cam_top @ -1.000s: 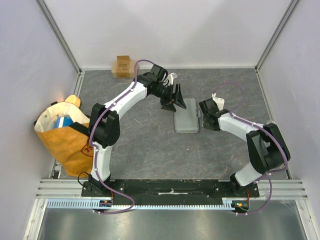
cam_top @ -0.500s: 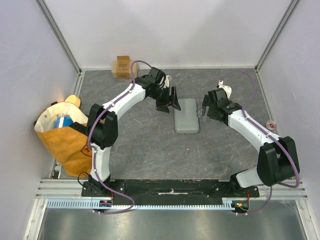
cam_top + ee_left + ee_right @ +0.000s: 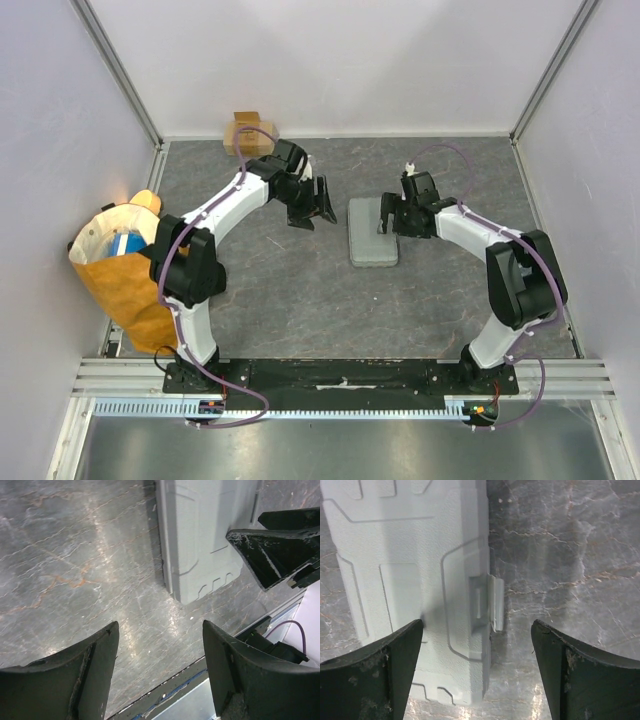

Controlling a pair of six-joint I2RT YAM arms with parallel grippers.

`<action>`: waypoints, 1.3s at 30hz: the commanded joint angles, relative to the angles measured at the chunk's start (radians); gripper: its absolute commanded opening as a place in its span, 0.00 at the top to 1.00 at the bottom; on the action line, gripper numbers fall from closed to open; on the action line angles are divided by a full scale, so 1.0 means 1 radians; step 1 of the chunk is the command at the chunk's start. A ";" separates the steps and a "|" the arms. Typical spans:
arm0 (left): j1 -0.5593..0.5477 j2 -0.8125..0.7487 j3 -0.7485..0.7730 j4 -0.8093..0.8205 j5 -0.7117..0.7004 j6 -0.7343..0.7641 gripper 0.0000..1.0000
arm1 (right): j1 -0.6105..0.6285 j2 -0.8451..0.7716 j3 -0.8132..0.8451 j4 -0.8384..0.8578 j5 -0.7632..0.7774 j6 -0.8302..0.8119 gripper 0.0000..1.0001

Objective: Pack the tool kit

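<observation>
I record the closed grey case [image 3: 373, 240] flat near the centre of the table [image 3: 280, 290], toward its far edge; right gripper [image 3: 390, 218] spread wide over its latch side, left gripper [image 3: 312, 207] wide, empty, nearby.

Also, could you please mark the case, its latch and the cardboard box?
case [image 3: 371, 242], top view, lid centre.
latch [image 3: 495, 602], right wrist view, tab.
cardboard box [image 3: 243, 125], top view, top face.

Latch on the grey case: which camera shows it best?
Right wrist: the latch sits close up, framed by the open right gripper. Top external shows most of the case but no legible latch; left wrist catches only one end of the case.
</observation>
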 commanded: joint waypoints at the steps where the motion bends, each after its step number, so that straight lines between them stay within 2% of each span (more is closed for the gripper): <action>1: 0.024 -0.072 -0.046 0.002 -0.023 0.031 0.27 | 0.002 0.045 0.007 0.034 -0.029 -0.026 0.09; 12: 0.067 -0.098 -0.088 0.002 -0.017 0.058 0.27 | 0.002 0.117 -0.048 0.030 -0.069 -0.016 0.29; 17: 0.073 -0.099 -0.094 0.002 -0.013 0.064 0.27 | 0.002 0.157 -0.055 0.008 -0.079 0.003 0.52; 23: 0.079 -0.098 -0.106 0.009 -0.003 0.071 0.27 | 0.004 0.177 -0.078 -0.004 -0.082 0.010 0.73; 26: 0.079 -0.093 -0.111 0.015 0.009 0.070 0.27 | 0.002 0.179 -0.078 -0.008 -0.070 0.009 0.79; 32: 0.087 -0.115 -0.101 0.019 -0.019 0.070 0.27 | 0.005 0.142 -0.019 -0.044 -0.009 0.013 0.80; 34: 0.092 -0.131 -0.092 0.019 -0.037 0.073 0.27 | 0.005 0.130 0.021 -0.054 -0.003 0.023 0.78; 35: 0.095 -0.144 -0.089 0.017 -0.048 0.076 0.27 | 0.005 0.127 0.039 -0.064 0.002 0.030 0.73; 39: 0.101 -0.216 -0.085 0.019 -0.120 0.097 0.25 | 0.016 0.055 0.107 -0.093 0.098 0.049 0.31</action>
